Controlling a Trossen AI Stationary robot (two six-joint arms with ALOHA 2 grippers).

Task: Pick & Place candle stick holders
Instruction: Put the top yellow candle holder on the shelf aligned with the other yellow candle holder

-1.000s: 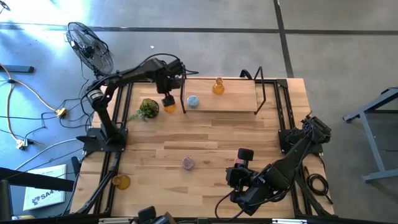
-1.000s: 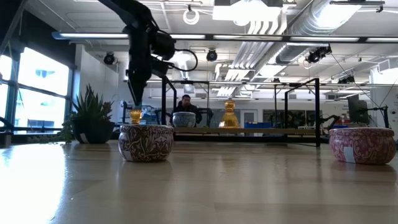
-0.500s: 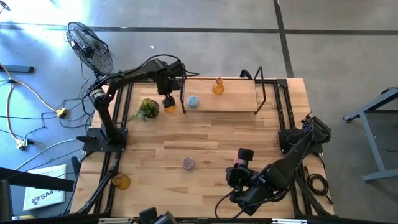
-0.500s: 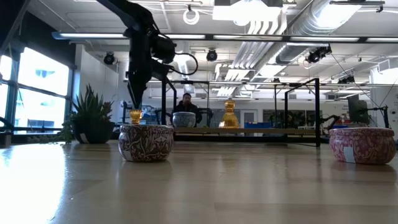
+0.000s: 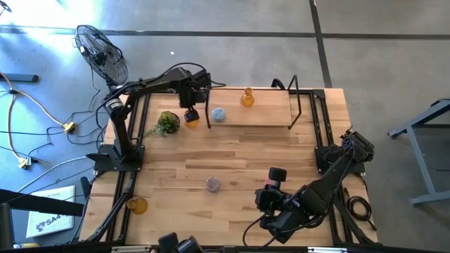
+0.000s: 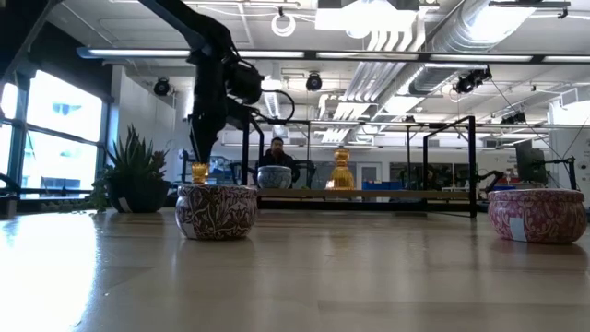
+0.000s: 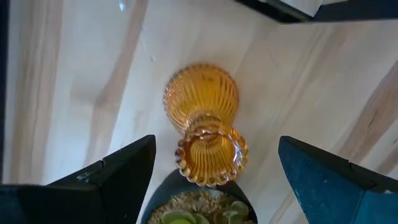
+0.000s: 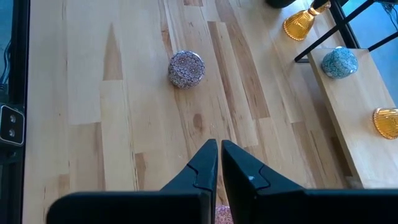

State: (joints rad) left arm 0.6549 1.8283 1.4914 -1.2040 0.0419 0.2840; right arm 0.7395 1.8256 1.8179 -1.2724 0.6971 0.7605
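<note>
An amber bottle-shaped holder (image 7: 202, 118) stands on the table beside the small plant (image 5: 167, 123). My left gripper (image 5: 190, 112) hangs right over it, open, with one finger on each side of it and clear of it. A pale blue round holder (image 5: 219, 114) and a second amber one (image 5: 247, 98) stand on the raised wooden shelf (image 5: 267, 112). A lilac round holder (image 5: 212, 184) sits mid-table, and a third amber one (image 5: 137, 205) sits at the near left. My right gripper (image 8: 219, 155) is shut and empty near the front, with a pink round holder (image 6: 536, 214) close by.
The shelf's black metal frame (image 5: 207, 112) stands right beside my left gripper, and its other leg (image 5: 295, 105) stands at the shelf's right end. A fan (image 5: 102, 53) stands off the table's far left corner. A person (image 6: 277, 152) sits in the room beyond.
My left arm has come down a little, its gripper staying open over the amber holder, which has not moved.
</note>
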